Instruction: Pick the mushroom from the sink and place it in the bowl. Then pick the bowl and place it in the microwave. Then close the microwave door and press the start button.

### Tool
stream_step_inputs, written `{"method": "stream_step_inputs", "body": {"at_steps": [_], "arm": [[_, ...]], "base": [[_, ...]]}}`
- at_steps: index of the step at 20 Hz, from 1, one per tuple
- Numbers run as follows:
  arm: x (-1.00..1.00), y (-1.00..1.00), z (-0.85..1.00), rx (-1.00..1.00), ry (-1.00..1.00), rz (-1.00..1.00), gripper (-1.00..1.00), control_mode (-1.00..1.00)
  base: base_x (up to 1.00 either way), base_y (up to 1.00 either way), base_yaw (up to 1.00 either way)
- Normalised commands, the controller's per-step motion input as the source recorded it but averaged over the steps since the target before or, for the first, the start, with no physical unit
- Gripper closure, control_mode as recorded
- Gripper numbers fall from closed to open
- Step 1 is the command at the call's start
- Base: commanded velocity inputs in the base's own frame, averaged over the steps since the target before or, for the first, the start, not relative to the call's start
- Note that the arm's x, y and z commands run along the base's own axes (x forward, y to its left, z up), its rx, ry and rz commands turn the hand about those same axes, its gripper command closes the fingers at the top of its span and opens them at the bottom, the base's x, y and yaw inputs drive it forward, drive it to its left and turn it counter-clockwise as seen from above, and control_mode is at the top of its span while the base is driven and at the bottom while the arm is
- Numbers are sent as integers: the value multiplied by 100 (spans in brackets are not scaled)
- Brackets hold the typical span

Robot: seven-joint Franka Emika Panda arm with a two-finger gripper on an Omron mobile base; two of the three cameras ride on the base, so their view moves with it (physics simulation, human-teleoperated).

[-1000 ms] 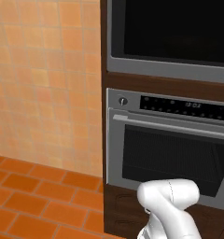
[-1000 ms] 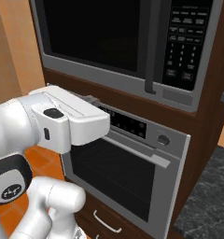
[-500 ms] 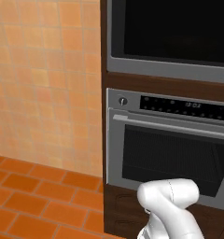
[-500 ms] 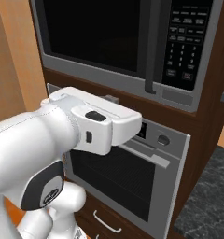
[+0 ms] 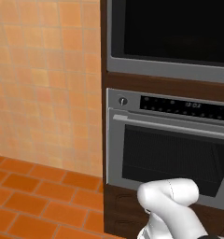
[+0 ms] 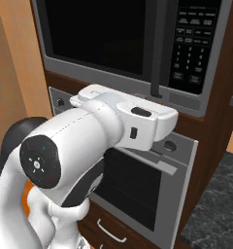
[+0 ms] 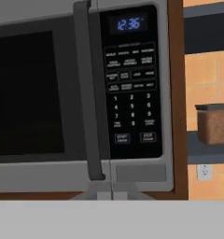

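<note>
Microwave door (image 7: pixel 34 93): shut, bar handle (image 7: pixel 88 93) at 9 o'clock of the keypad (image 7: pixel 131 88).
Start button (image 7: pixel 122 138): bottom row of the keypad, about 6 o'clock.
Risk: the neighbouring button (image 7: pixel 148 137) sits just beside it; a slight sideways drift would likely press the wrong key.
Claw: fingertips hidden; spread or pressed together, cannot tell.
</note>
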Motion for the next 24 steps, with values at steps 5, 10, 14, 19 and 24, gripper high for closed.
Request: {"method": "stream_step_inputs", "body": {"at_steps": [5, 10, 14, 19, 24], "arm": [[37, -29, 2, 1, 0, 5, 100, -100], [35, -31, 0, 2, 0, 5, 100, -100], [35, -28, 0, 1, 0, 5, 100, -100], [42, -20, 0, 0, 0, 5, 100, -100], [40, -12, 0, 0, 0, 4, 100, -100]], "base": [[0, 0, 0], [0, 0, 0], [0, 0, 0], [0, 0, 0], [0, 0, 0]]}}
